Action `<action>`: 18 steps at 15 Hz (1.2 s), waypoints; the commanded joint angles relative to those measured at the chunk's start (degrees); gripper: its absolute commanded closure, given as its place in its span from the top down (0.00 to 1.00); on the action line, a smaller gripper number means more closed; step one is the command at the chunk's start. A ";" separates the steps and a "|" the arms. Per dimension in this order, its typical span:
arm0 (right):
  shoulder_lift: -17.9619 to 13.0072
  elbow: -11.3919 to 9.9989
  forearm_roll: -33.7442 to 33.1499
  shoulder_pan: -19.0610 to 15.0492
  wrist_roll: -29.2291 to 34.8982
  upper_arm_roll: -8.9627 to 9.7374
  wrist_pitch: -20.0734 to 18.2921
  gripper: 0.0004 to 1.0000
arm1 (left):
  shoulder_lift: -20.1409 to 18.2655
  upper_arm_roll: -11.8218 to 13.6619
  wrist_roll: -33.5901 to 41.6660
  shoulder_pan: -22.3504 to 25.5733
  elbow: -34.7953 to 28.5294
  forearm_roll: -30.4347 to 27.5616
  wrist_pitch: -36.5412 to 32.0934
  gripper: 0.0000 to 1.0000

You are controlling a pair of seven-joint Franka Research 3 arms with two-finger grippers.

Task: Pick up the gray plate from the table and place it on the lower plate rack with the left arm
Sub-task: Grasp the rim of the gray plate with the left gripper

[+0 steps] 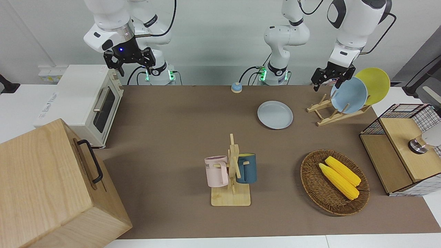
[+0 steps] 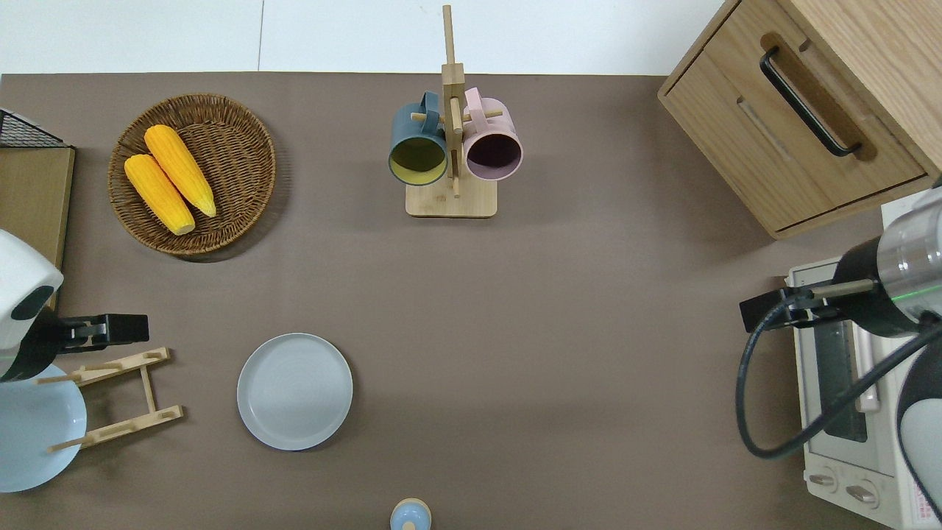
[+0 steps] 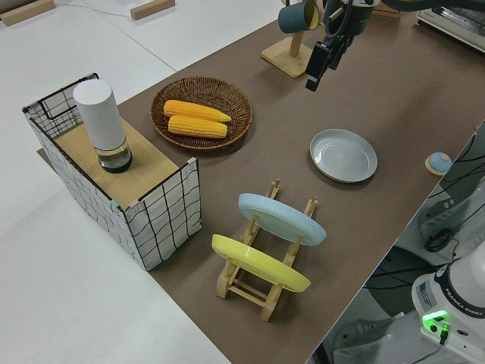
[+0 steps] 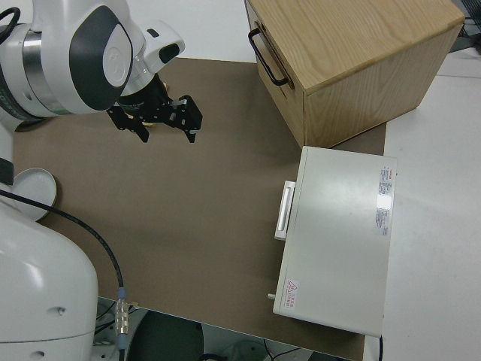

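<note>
The gray plate [image 1: 275, 114] lies flat on the brown table [image 1: 172, 131], and it also shows in the overhead view [image 2: 294, 391] and the left side view [image 3: 343, 155]. The lower plate rack [image 1: 322, 119] stands beside it toward the left arm's end, seen too in the overhead view [image 2: 110, 397]. The rack holds a sky-blue plate [image 1: 348, 94] and a yellow plate [image 1: 373, 84]. My left gripper [image 1: 327, 83] hangs open and empty in the air, over the mat at the rack's farther edge [image 2: 121, 329]. My right gripper [image 1: 129, 65] is parked and open.
A mug stand [image 1: 232, 172] with a pink and a blue mug stands mid-table. A wicker basket [image 1: 310, 179] holds two corn cobs. A wire crate [image 1: 399, 148], a toaster oven [image 1: 89, 103], a wooden drawer cabinet [image 1: 51, 186] and a small bell [image 1: 236, 87] line the edges.
</note>
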 commanded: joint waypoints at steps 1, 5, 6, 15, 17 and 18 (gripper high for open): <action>-0.27 0.35 0.20 -0.85 -0.19 0.38 -0.87 0.99 | -0.21 -0.01 -1.22 -0.71 -3.39 -3.42 0.23 1.00; -0.27 0.35 0.20 -0.84 -0.19 0.38 -0.87 0.99 | 0.14 -0.19 -1.14 -0.71 -4.22 -3.46 0.33 1.00; -0.27 0.35 0.20 -0.85 -0.19 0.38 -0.87 0.99 | 0.23 -0.19 -1.05 -0.71 -4.92 -3.46 0.59 1.00; -0.27 0.35 0.20 -0.85 -0.19 0.38 -0.87 0.99 | -0.04 -0.80 -1.40 -0.71 -21.35 -4.33 16.40 1.00; -0.27 0.35 0.20 -0.85 -0.19 0.38 -0.87 0.99 | 0.31 -0.89 -1.32 -0.62 -23.98 -6.87 19.21 0.99; -0.27 0.35 0.20 -0.85 -0.19 0.38 -0.87 0.99 | 0.66 -0.89 -1.32 -0.62 -25.04 -7.32 20.45 1.00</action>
